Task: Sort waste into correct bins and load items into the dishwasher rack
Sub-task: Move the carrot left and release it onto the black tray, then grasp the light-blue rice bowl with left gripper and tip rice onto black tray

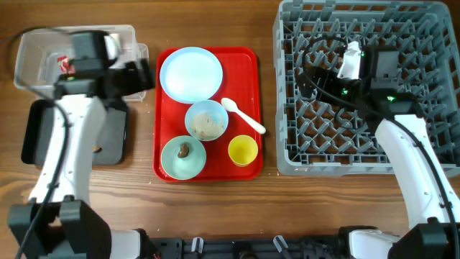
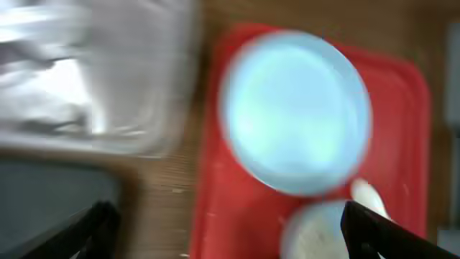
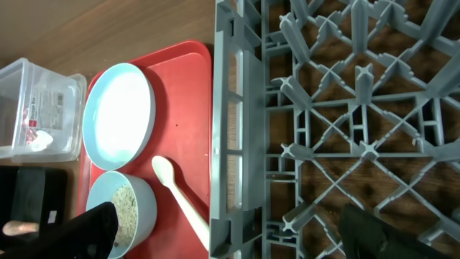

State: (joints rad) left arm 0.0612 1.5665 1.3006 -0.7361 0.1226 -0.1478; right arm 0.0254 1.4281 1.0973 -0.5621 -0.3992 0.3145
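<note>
Both wide open, left tool (image 2: pixel 226 216) over red tray (image 2: pixel 208 205) edge, tub (image 2: pixel 108 86) to one side, plate (image 2: pixel 295 111) just ahead, right tool (image 3: pixel 226 219) above rack (image 3: pixel 230 108) wall, spoon (image 3: pixel 180 198) and crumb bowl (image 3: pixel 149 208) just beyond, outside rack.

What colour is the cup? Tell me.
Yellow. The cup shows best in the overhead view, on the red tray.

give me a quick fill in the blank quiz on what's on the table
The plate sits on the ___ tray.
The cup is coloured ___.
The tray holds ___ bowls.
Missing words: red, yellow, two.
</note>
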